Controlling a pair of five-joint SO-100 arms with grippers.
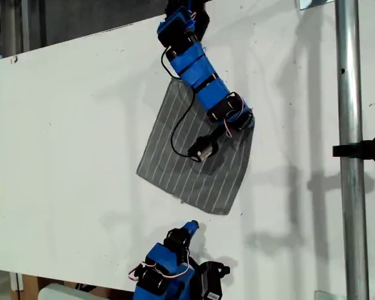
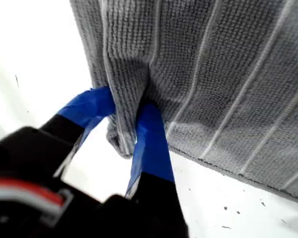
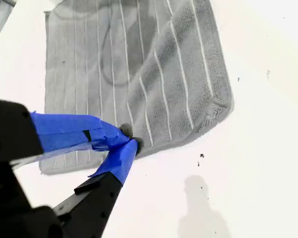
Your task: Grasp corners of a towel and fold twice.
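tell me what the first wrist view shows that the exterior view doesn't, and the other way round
Only the first wrist view shows my first gripper closed on a bunched fold at the towel edge, cloth pinched between its blue fingers.

Only the exterior view shows the whole towel lying flat on the white table, one arm reaching over it from the top, a second arm at the bottom edge, clear of the cloth, and a metal pole at that view's right.

Both show the grey striped towel and the white table.
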